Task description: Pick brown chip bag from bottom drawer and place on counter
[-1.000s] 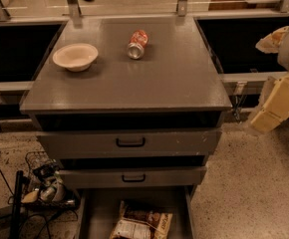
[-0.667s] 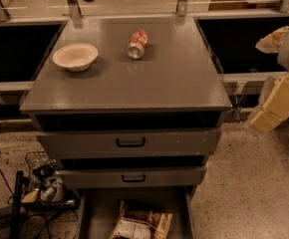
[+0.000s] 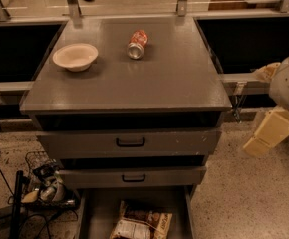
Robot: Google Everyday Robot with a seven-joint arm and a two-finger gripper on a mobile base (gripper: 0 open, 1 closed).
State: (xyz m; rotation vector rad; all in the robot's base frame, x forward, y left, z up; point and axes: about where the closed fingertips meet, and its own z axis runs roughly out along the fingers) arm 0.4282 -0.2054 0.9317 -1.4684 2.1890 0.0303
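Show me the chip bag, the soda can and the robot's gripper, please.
brown chip bag (image 3: 142, 224): camera view, bottom centre, on its front panel.
red soda can (image 3: 137, 44): camera view, on its side wall.
gripper (image 3: 269, 132): camera view, right edge, on its cream-coloured body.

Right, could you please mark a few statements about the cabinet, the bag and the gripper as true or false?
1. The brown chip bag lies in the open bottom drawer. True.
2. The red soda can stands upright on the counter. False: it lies on its side.
3. The pale bowl sits on the counter, left of the can in the camera view. True.
4. The gripper is in the drawer, over the bag. False: it hangs right of the cabinet, above the floor, apart from the bag.
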